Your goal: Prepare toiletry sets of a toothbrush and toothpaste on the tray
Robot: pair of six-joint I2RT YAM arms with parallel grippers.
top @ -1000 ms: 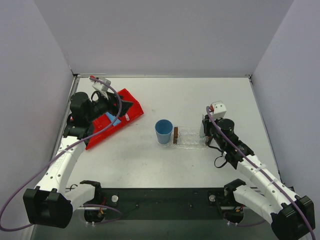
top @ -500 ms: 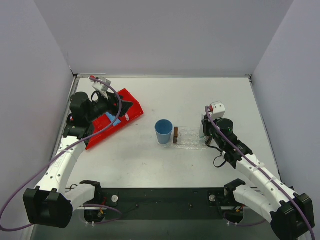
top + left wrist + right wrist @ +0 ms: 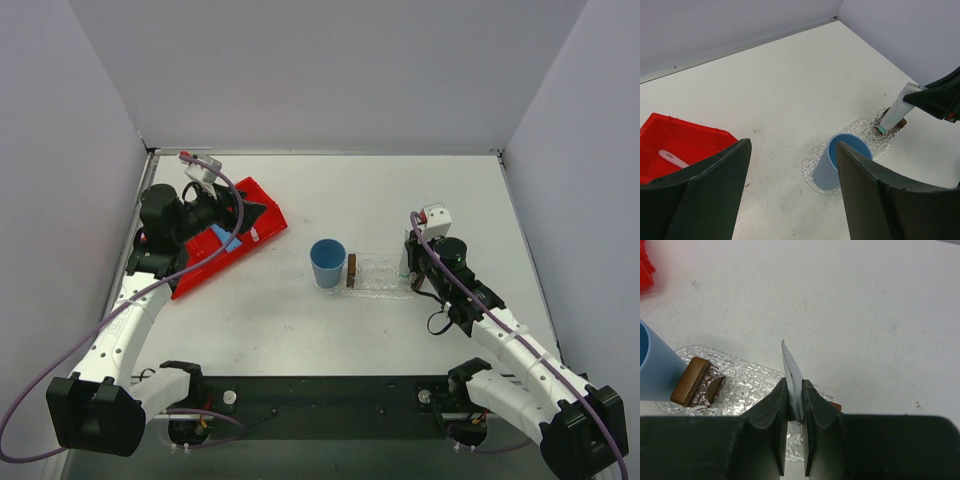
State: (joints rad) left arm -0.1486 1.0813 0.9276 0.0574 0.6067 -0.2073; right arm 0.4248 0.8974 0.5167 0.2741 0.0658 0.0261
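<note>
Left end effector (image 3: pixel 791 165) open over the desk's far left; toothbrush (image 3: pixel 672 158) lies flat in the red bin (image 3: pixel 690 137) just beside it. Right end effector (image 3: pixel 795 390) grips the pale toothpaste (image 3: pixel 791 371), cap down, slightly tilted, over the tray's (image 3: pixel 747 382) right end, so the right arm is nearer.

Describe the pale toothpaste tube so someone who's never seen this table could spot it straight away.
On the white table, find the blue cup near the middle; the clear bubbly tray stretches right from it. At the tray's right end the right gripper is shut on a flat whitish tube, tilted, teal cap pointing down. Unlike its neighbours, it is clamped between fingers, not lying loose.
</note>
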